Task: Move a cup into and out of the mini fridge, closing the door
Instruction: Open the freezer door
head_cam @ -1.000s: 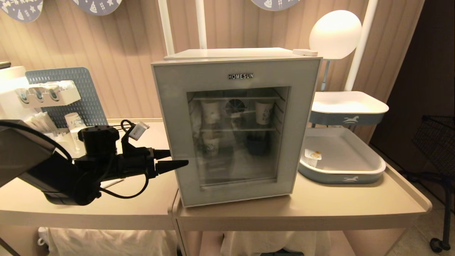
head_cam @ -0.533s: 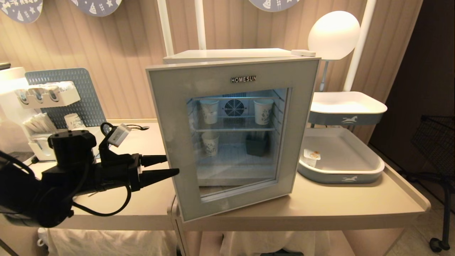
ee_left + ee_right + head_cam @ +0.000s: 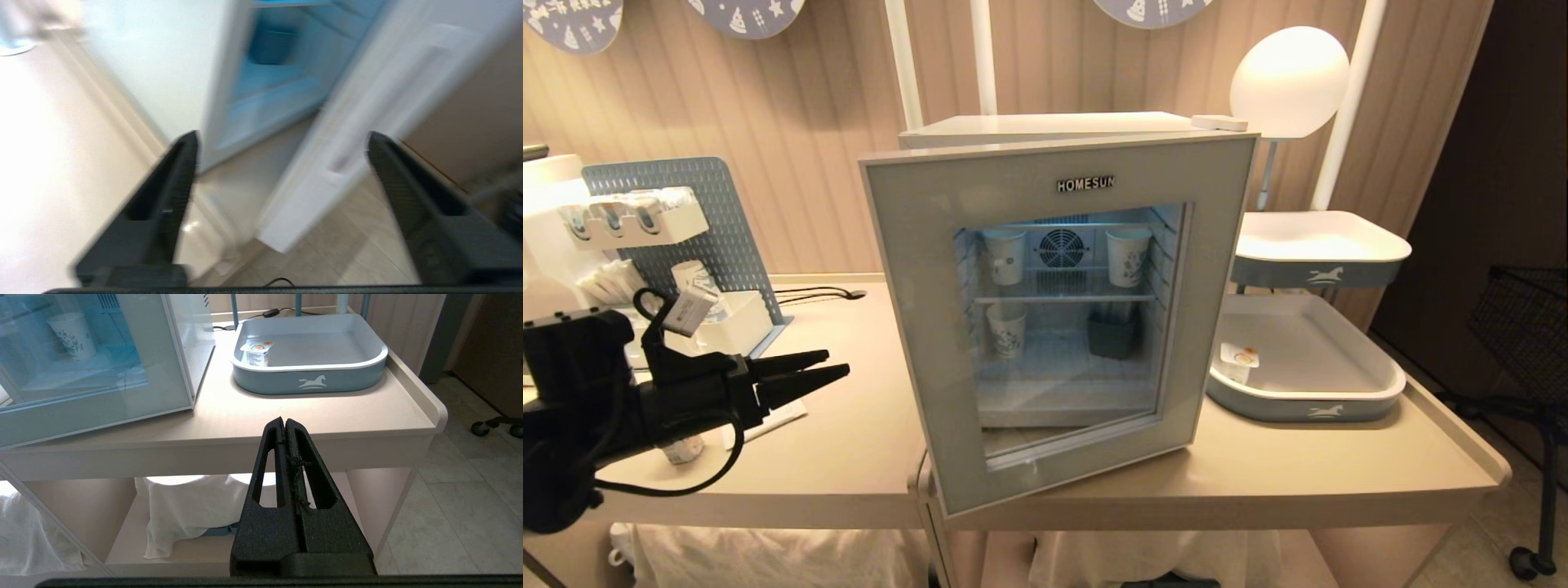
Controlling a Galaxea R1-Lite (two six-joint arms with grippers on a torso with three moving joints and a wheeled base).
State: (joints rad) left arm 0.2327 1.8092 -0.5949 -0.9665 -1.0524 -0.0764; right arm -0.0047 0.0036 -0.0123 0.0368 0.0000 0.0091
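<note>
Door (image 3: 931, 327) ajar — "HOMESUN" legible; left gripper (image 3: 837, 364) spread, empty; right gripper (image 3: 284, 421) clenched.

A long beige table (image 3: 1323, 478) with a raised lip carries a shallow blue-grey plastic tray (image 3: 1311, 406) printed with a white horse. In the tray's near left corner stands a small white cup with an orange mark on its foil lid (image 3: 1240, 360). A second white-and-blue tray (image 3: 1319, 249) sits on a stand above it, beside a round white globe lamp (image 3: 1289, 77). At the table's far left, a perforated blue-grey panel (image 3: 698, 220) leans by the ribbed beige wall (image 3: 809, 122), with a white holder (image 3: 629, 214) fixed to it. White cloth (image 3: 192, 514) lies on the lower shelf.
</note>
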